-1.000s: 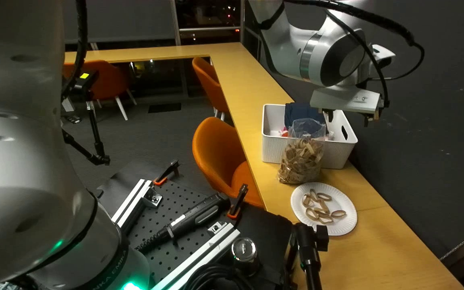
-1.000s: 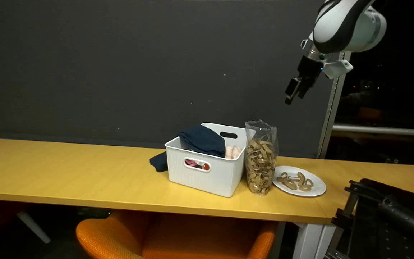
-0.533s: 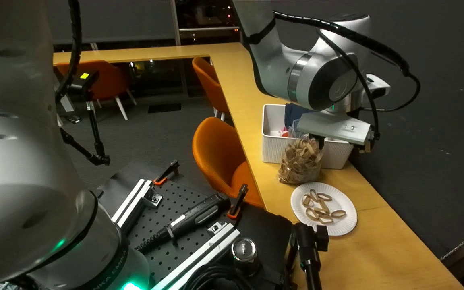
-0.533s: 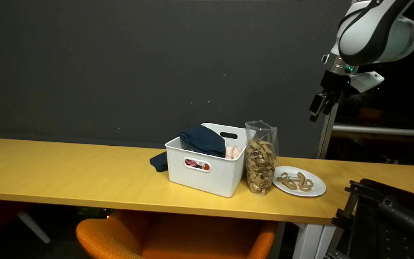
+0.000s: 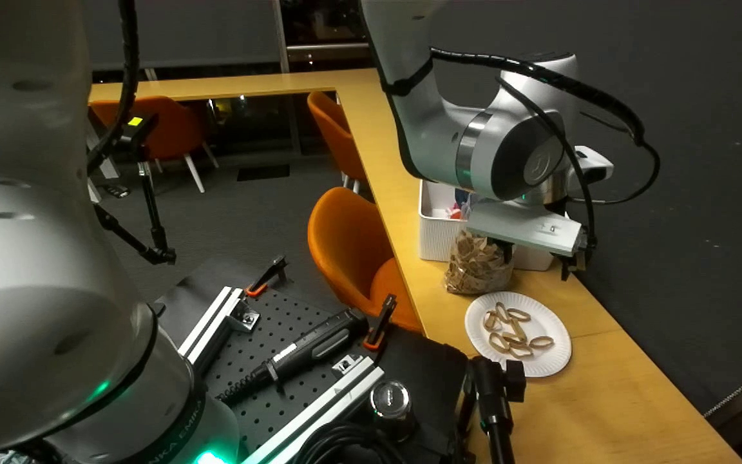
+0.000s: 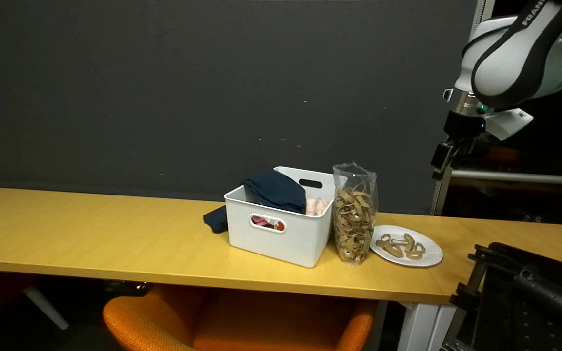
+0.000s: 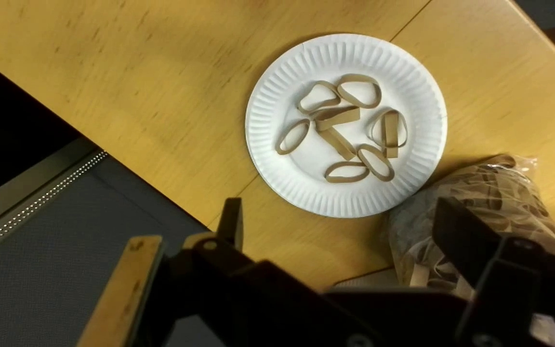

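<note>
My gripper (image 7: 339, 213) is open and empty, its fingers wide apart in the wrist view. In both exterior views the gripper (image 5: 536, 265) (image 6: 448, 162) hangs in the air above the table, pointing down. Nearest below is a white paper plate (image 7: 264, 144) (image 5: 552, 361) (image 6: 431, 254) with several tan rubber bands (image 7: 391, 130) lying on it. A clear plastic bag (image 7: 504, 185) (image 6: 354, 224) full of tan bands stands beside the plate; one finger (image 7: 460, 236) covers part of it in the wrist view. In an exterior view the arm hides the bag's top (image 5: 474, 267).
A white bin (image 6: 273, 241) (image 5: 435, 240) with dark blue cloth (image 6: 276, 190) stands beside the bag. The wooden table (image 6: 115, 234) runs along a dark wall (image 6: 139, 97). An orange chair (image 5: 345, 235) is at its edge. A black stand (image 5: 494, 393) rises near the plate.
The arm and gripper have moved down, away from over the bin and towards the plate. The gripper stays open. The plate, bands, bag and bin have not moved.
</note>
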Motion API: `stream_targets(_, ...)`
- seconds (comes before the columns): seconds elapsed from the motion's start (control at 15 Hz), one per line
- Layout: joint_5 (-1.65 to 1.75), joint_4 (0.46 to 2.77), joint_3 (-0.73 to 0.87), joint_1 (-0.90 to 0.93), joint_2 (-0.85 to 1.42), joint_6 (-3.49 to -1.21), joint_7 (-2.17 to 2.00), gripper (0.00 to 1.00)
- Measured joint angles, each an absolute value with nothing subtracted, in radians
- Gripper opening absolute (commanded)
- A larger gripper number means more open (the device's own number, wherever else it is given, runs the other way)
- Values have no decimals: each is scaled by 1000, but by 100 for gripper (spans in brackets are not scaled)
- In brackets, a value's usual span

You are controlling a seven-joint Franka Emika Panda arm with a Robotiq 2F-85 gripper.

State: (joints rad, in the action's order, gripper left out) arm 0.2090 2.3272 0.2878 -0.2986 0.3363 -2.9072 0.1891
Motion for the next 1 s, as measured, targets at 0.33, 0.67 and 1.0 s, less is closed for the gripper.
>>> stream_targets(0.33, 216, 2295, 290, -298, 475, -3006, 186, 100)
stream_targets(0.67, 204, 2156, 234, -325, 641, -3006, 189, 100)
stream_targets(1.0, 204, 1994, 182, -369, 792, -2992, 215, 100)
